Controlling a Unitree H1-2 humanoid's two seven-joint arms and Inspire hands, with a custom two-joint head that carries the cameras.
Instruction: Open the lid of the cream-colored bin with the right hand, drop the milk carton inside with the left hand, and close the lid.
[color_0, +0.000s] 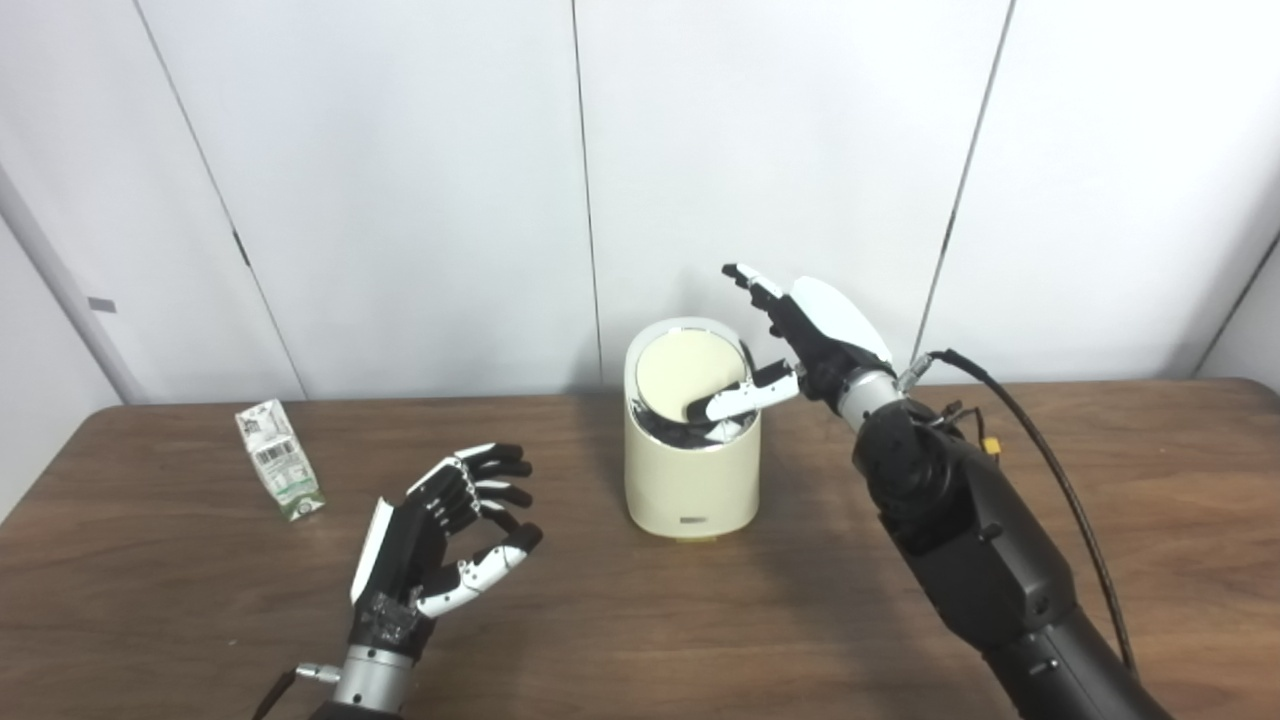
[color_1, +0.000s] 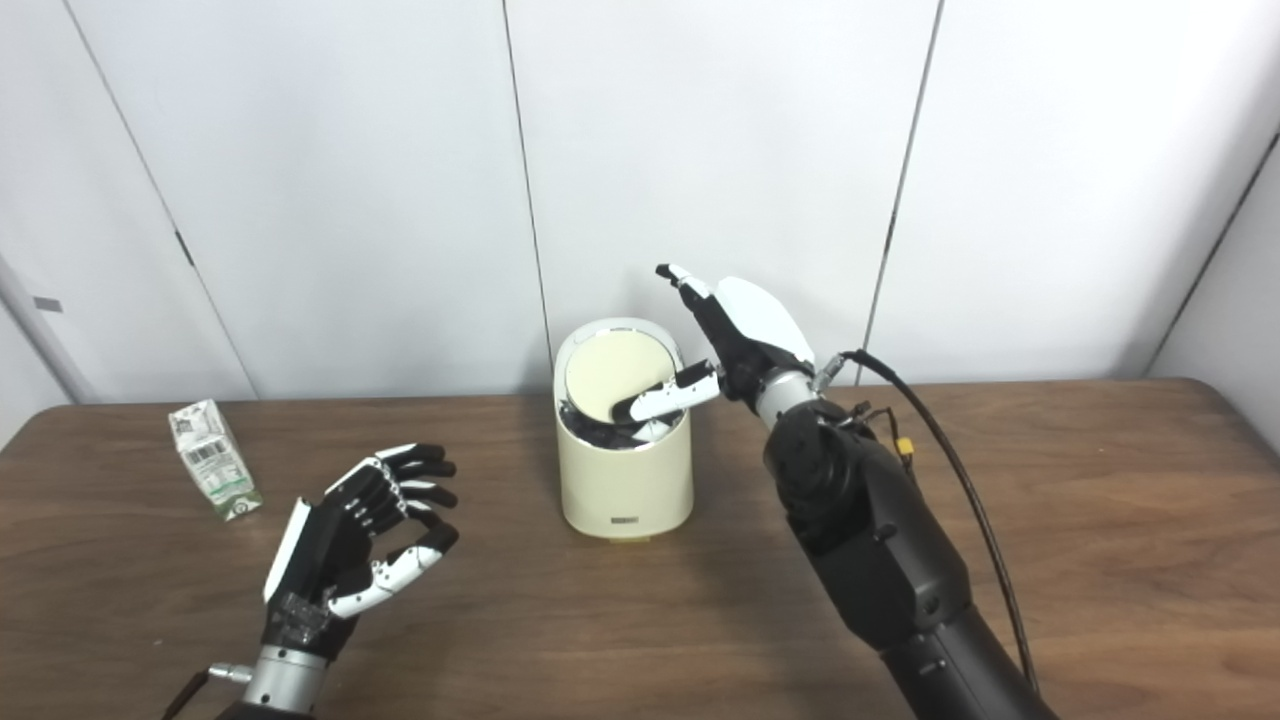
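Observation:
The cream-colored bin (color_0: 690, 480) stands at the table's middle. Its round swing lid (color_0: 685, 378) is tilted up toward me, with a dark gap below it at the front. My right hand (color_0: 810, 340) is open at the bin's right rim; its thumb (color_0: 745, 398) reaches into the opening against the lid's lower edge, and the other fingers point up. The milk carton (color_0: 280, 460) stands on the table at the far left. My left hand (color_0: 450, 530) is partly closed and empty, palm to the right, between the carton and the bin, touching neither.
The brown wooden table (color_0: 640, 620) runs the full width. White wall panels (color_0: 400, 180) stand close behind the bin. A black cable (color_0: 1040, 450) loops off my right forearm over the right side of the table.

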